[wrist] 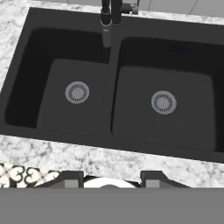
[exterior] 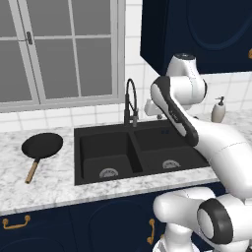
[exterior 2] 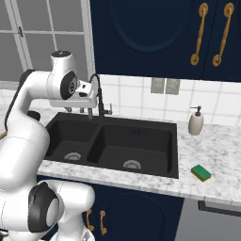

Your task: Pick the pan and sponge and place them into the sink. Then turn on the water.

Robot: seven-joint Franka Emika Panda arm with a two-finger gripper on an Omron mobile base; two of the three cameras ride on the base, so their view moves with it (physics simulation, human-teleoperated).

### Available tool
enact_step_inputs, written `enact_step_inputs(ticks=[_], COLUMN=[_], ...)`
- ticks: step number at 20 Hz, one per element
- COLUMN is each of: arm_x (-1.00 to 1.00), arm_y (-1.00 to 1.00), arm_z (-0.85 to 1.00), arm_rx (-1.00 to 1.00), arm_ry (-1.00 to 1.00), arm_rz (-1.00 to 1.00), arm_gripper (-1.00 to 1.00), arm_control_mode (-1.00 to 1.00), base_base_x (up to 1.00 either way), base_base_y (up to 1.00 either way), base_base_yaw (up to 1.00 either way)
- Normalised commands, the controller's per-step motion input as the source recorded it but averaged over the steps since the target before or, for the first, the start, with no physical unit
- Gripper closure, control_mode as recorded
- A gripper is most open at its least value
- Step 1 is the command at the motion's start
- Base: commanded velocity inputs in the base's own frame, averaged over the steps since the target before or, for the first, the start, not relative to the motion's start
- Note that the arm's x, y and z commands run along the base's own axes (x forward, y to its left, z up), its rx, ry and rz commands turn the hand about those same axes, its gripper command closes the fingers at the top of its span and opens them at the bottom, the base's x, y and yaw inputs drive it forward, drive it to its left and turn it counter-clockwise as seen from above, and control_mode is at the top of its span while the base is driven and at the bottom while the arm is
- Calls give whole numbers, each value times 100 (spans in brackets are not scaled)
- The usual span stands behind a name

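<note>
Gripper (wrist: 109, 178) part open, empty, above sink (wrist: 113, 61); pan (exterior: 42, 146) far left, sponge (exterior 2: 201, 172) far right.

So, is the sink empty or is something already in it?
Empty: both basins of the sink show only bare drains.

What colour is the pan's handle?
Light-brown wood on the round black frying pan's straight handle, clearest in the left base view.
</note>
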Motion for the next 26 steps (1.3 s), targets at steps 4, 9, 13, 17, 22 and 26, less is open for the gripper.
enact_step_inputs(ticks=[4, 9, 13, 17, 22, 26], arm_x=[-2, -3, 0, 0, 0, 3], arm_y=[-24, -90, -100, -93, -81, -92], arm_z=[-13, -20, -27, -23, -18, -35], arm_rx=[0, 0, -2, -1, -1, -6], arm_ry=[0, 0, 2, 8, 0, 1], arm_rz=[0, 0, 1, 6, 5, 3], arm_gripper=[-100, -100, -100, -100, -100, -100], arm_control_mode=[-100, -100, -100, -100, -100, -100], base_base_x=[0, 0, 0, 0, 0, 0], base_base_y=[0, 0, 0, 0, 0, 0], base_base_yaw=[0, 0, 0, 0, 0, 0])
